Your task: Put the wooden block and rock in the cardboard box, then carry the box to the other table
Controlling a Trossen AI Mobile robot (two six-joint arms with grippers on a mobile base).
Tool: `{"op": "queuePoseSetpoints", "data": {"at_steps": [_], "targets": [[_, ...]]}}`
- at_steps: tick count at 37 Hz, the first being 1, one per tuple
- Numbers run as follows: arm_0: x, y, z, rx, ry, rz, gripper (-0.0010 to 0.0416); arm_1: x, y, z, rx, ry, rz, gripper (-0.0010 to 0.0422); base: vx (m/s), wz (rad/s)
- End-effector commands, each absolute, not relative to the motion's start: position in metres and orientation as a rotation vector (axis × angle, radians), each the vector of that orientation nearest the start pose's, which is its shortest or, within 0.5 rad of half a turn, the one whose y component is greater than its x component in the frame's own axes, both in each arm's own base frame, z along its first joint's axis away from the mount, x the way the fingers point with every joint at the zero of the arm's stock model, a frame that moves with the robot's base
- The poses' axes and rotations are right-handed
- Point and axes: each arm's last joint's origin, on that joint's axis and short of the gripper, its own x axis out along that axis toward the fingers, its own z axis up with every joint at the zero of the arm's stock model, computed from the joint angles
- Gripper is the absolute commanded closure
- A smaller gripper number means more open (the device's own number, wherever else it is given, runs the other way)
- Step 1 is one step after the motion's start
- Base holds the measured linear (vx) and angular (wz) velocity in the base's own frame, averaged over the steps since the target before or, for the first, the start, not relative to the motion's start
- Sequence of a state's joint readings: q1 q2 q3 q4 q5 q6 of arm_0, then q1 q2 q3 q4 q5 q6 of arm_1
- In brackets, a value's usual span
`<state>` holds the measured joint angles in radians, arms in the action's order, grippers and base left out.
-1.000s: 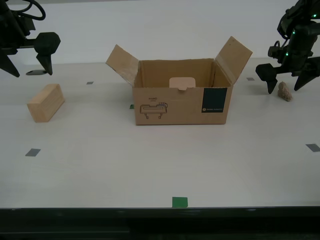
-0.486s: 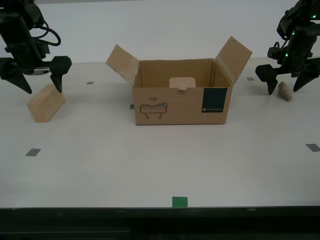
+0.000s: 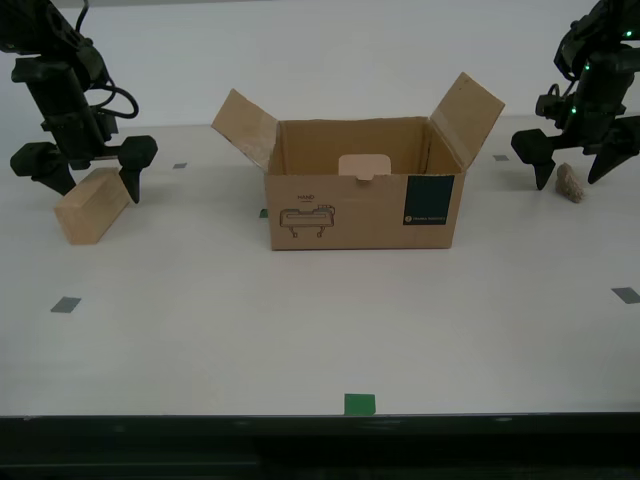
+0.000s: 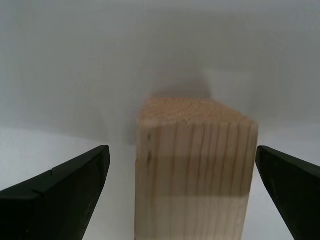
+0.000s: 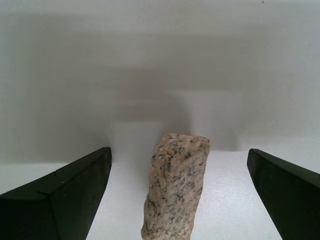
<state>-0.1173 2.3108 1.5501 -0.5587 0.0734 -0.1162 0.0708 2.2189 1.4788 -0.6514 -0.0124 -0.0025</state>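
Note:
The wooden block (image 3: 92,205) lies on the table at the exterior view's left. My second gripper (image 3: 95,190) is open and straddles its far end, one finger on each side; the block (image 4: 195,170) sits between the fingers without touching them. The rock (image 3: 570,183) lies at the exterior view's right. My first gripper (image 3: 570,178) is open around it, and the rock (image 5: 175,185) stands apart from both fingers. The cardboard box (image 3: 360,215) stands in the middle, flaps open. The other table is out of view.
The pale table (image 3: 300,330) carries small grey square marks (image 3: 65,304) and a green tape mark (image 3: 359,403) near its front edge. The box's side flaps (image 3: 245,125) slant outward toward each arm. A pale wall stands behind.
My second gripper has come down and toward the exterior view's right, from above the table's far edge to straddle the block. My first gripper has settled slightly lower around the rock.

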Motion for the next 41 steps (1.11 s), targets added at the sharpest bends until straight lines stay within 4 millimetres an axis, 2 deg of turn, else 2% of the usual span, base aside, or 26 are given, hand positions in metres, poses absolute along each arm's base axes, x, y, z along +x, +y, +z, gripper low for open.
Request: {"op": "queuePoseSetpoints", "data": {"at_steps": [1, 8, 20, 31, 41], "targets": [[0.438, -0.054, 0.080, -0.070, 1.326, -0.087, 0.0034, 0.418, 0.030, 0.097, -0.040, 1.384, 0.070, 0.0012, 0.000, 0.000], [0.438, -0.054, 0.080, -0.071, 1.321, -0.088, 0.0047, 0.417, 0.031, 0.095, -0.040, 1.384, 0.072, 0.0012, 0.000, 0.000], [0.440, -0.054, 0.079, -0.086, 1.311, -0.077, 0.0029, 0.410, 0.030, 0.087, -0.040, 1.411, 0.071, 0.0012, 0.000, 0.000], [0.442, -0.054, 0.079, -0.097, 1.280, -0.074, 0.0049, 0.402, 0.030, 0.079, -0.042, 1.444, 0.070, 0.0012, 0.000, 0.000], [0.440, -0.054, 0.075, -0.113, 1.295, -0.059, 0.0041, 0.399, 0.029, 0.077, -0.042, 1.455, 0.070, 0.0012, 0.000, 0.000]]}}
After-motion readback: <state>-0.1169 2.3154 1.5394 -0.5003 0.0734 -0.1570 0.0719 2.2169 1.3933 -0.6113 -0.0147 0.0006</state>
